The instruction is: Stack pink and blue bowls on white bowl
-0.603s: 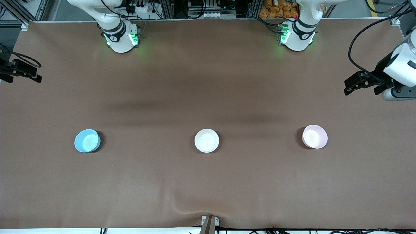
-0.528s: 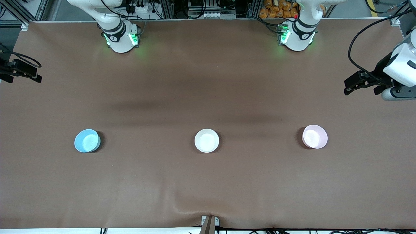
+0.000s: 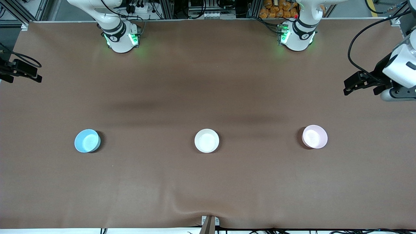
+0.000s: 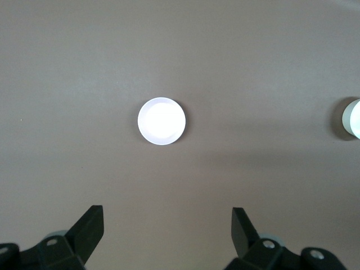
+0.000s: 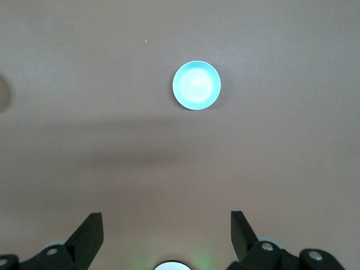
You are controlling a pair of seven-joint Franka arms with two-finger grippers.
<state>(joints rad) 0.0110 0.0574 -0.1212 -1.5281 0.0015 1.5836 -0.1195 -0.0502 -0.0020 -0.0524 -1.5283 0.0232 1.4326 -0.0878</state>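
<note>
Three small round glossy bowls sit in a row on the matte brown table cover (image 3: 208,74), well apart: the blue bowl (image 3: 87,140) toward the right arm's end, the white bowl (image 3: 206,140) between, the pink bowl (image 3: 314,136) toward the left arm's end. The left gripper (image 4: 167,228) and right gripper (image 5: 166,225) both hang spread wide and empty, high over the cover.
</note>
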